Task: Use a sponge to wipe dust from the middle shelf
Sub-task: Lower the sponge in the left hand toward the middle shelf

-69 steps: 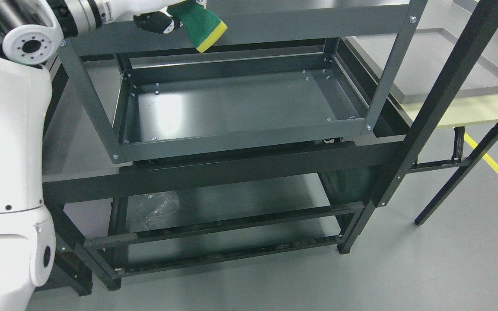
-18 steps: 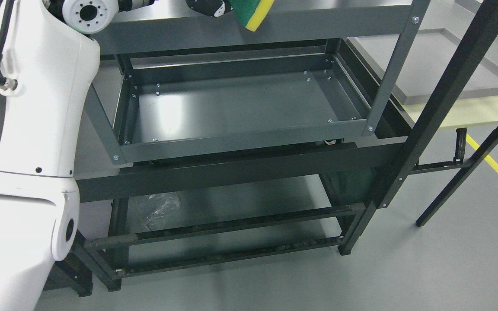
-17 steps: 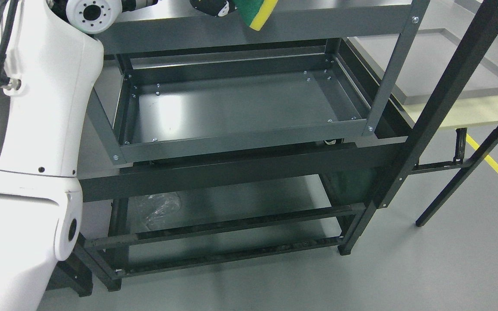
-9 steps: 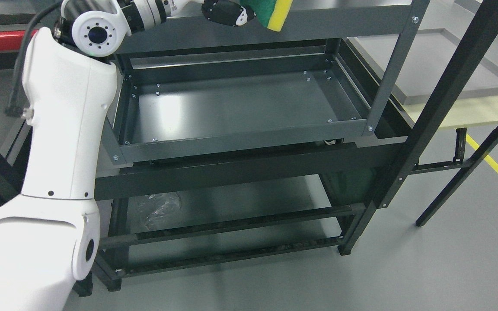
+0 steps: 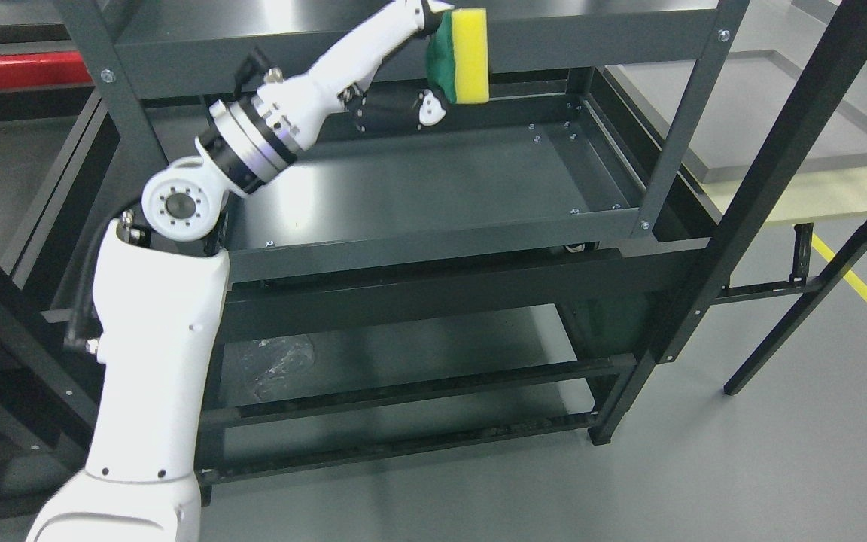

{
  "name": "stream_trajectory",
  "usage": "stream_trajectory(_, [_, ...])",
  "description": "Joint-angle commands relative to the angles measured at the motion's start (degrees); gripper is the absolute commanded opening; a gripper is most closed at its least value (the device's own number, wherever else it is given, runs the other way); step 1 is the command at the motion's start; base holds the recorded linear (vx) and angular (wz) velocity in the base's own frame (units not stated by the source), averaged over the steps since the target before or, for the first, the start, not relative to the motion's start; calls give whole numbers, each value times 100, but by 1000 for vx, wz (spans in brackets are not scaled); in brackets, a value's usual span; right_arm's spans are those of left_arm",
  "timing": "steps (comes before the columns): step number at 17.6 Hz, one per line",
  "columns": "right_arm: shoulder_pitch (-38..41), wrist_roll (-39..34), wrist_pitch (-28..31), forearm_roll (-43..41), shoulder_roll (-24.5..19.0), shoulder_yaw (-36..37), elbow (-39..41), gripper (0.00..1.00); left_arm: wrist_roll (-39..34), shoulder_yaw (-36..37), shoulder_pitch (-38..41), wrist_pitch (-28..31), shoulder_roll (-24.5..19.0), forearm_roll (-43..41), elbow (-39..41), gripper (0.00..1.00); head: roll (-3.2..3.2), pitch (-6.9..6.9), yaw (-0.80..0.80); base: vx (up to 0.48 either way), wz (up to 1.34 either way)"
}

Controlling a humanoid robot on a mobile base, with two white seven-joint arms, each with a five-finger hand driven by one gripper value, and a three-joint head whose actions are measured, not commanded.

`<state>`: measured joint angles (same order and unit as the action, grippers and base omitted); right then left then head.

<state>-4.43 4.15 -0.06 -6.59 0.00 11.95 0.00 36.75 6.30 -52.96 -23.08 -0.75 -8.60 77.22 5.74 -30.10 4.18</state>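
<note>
Left hand [image 5: 422, 75] gripped the sponge [image 5: 460, 56], yellow side facing out. It hung in front of the upper shelf's front rail, not touching.

One view only, from the robot's head; it looks steeply down and forward onto the dark metal shelf rack [image 5: 433, 241], close enough that the rack's top runs off the upper edge; the left arm [image 5: 155, 339] rises large at the near left; grey floor [image 5: 704, 467] fills the near right.
</note>
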Motion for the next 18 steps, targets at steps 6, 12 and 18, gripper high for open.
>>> stream_trajectory(6, [-6, -2, 411, 0, 100, 0, 100, 100, -4253, 1101, 2807, -39, -25, 1827, 927, 0, 0, 0, 0, 0, 0])
stream_trajectory(12, [-6, -2, 411, 0, 100, 0, 100, 100, -4386, 1049, 3898, 110, -25, 1669, 865, 0, 0, 0, 0, 0, 0])
stream_trajectory(18, [3, -2, 411, 0, 100, 0, 100, 100, -4747, 523, 4171, 119, -25, 1695, 1101, 0, 0, 0, 0, 0, 0])
